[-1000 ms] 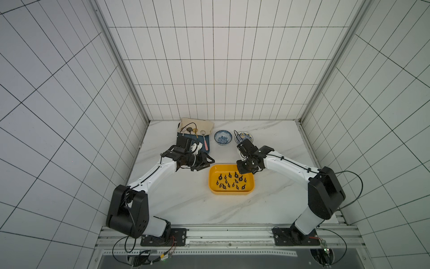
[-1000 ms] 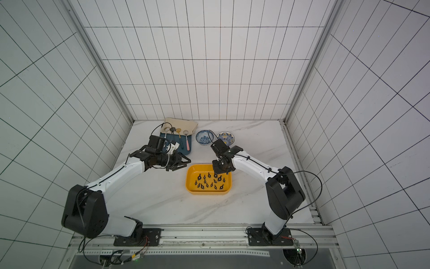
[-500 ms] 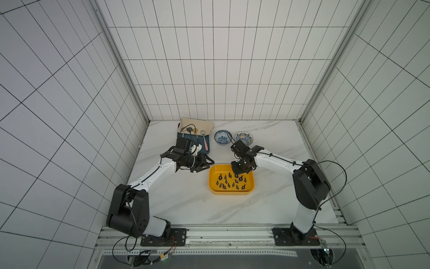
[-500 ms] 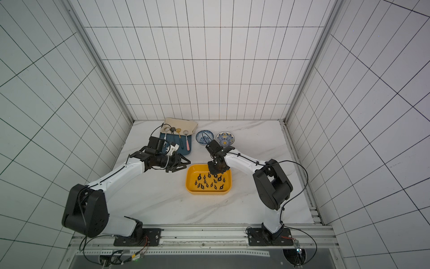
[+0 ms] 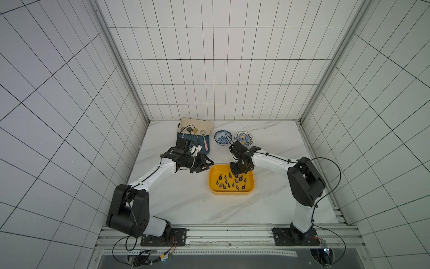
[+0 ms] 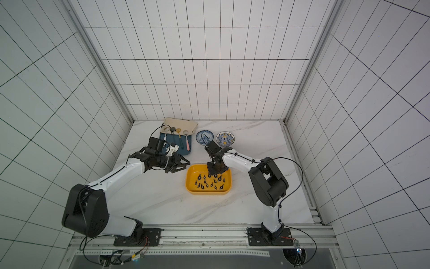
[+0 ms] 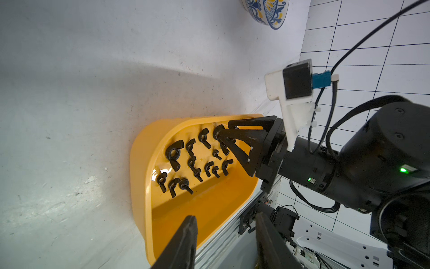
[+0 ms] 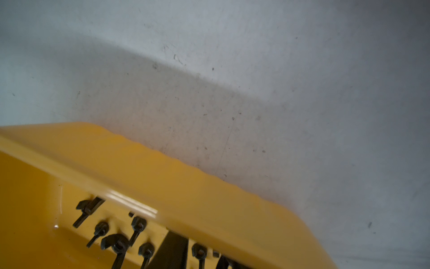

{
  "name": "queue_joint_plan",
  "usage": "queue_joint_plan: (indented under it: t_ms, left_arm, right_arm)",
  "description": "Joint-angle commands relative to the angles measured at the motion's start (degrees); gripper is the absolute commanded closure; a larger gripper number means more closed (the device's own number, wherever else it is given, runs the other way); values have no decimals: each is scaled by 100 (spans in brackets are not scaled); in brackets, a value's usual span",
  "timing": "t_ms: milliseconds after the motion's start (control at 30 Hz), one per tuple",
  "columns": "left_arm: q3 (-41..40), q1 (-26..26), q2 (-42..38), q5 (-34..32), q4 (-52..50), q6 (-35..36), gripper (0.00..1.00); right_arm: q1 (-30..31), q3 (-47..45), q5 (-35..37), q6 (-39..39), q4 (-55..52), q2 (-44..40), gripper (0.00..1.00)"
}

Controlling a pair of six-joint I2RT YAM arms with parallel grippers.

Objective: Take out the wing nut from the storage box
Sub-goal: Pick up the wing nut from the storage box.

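Right arm: your elbow block stands high near the right edge of the surface (image 5: 186,205). The forearm runs leftward to the box (image 5: 231,191), and the wrist bends so that the right claw (image 5: 237,172) points steeply down into the far half of the box. Its jaws stand narrowly apart and grip nothing.

Left arm: the forearm reaches from the near left toward the middle and the wrist slopes down. The left claw (image 5: 207,165) lies on its side above the surface, aimed at the box's far left corner, just beside the rim and not touching it. Its jaws stand moderately apart and are empty.

The box sits flat, mid-surface, with its long axis running left to right, parallel to the base rail. The wing nuts (image 7: 173,153), all black, lie loose on its floor. In both top views their long axes point mixed ways, some to the far left, some to the far right.

In the right wrist view one nut (image 8: 199,252) sits between the right claw's fingers (image 8: 174,249), close under the box's wall, with a gap on each side of it. You cannot read which way that nut points; the view cuts it off.
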Motion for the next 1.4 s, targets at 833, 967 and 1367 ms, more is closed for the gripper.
queue_joint_plan:
  t_ms: [833,967,1367]
  left_arm:
    - [-99,6,19,-5,72,37,58]
    - [-125,6,19,-25,73,25,59]
    - [-152,-80,5,-99,103,-63,60]
  right_arm:
    - [73,-32,390,86,364,328,75]
    - [80,-99,466,117,414,311,82]
    - [130,-280,646,151,433,179,100]
